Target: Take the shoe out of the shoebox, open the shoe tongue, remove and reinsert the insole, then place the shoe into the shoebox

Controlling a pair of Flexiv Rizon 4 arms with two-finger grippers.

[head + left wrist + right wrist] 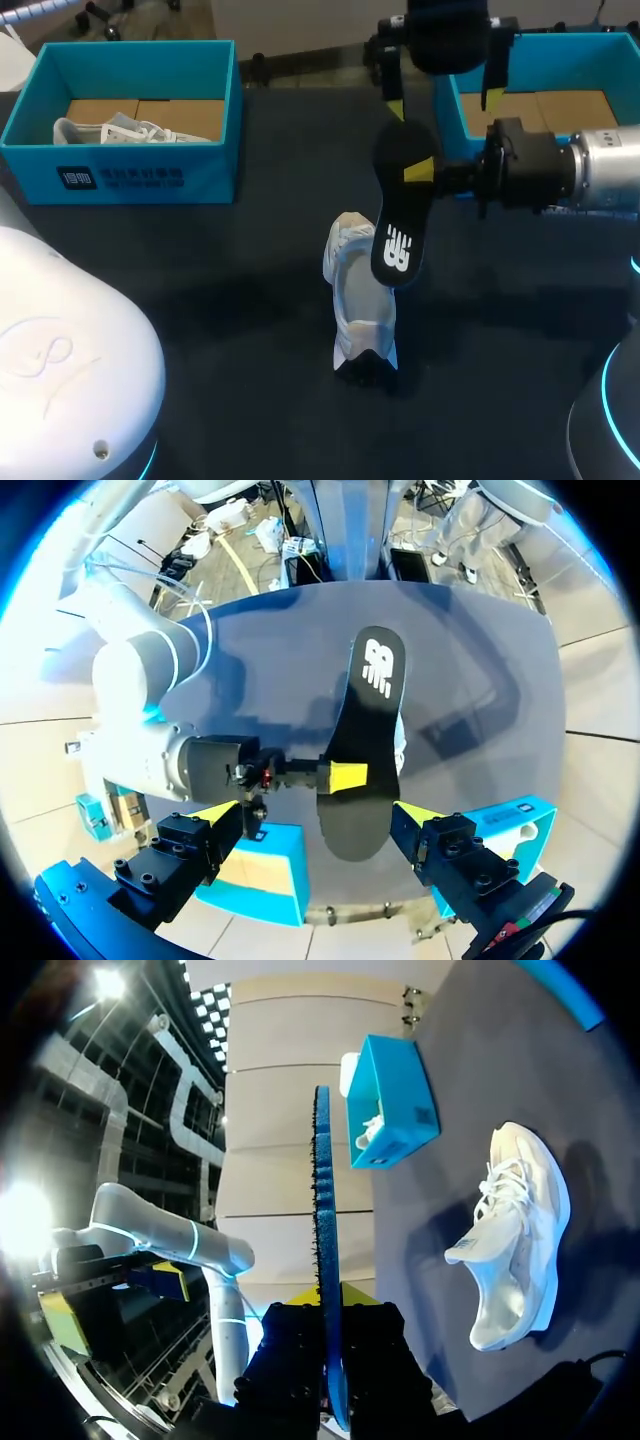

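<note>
**A:** Head view first. Where is the insole (403,205)?

**B:** It's pinched at its side in the right gripper (425,172) and held roughly level with its logo end towards the near side. The shoe (360,300) lies on the table just under it. I'd judge it's held there so that end can be fed back into the shoe's opening. The left gripper (442,100) sits beyond, fingers spread and holding nothing.

**A:** And the left wrist view?

**B:** The left gripper (318,818) is wide apart and empty. The insole (365,730) lies ahead of it, with the right gripper (340,777) clamped on it from the side. It's probably ready to help steady things.

**A:** And the right wrist view?

**B:** The right gripper (330,1300) is closed on the insole (323,1210), which shows edge-on and stands straight out ahead. The shoe (515,1230) lies on the table beside it, and the blue shoebox (395,1105) is farther off.
</note>
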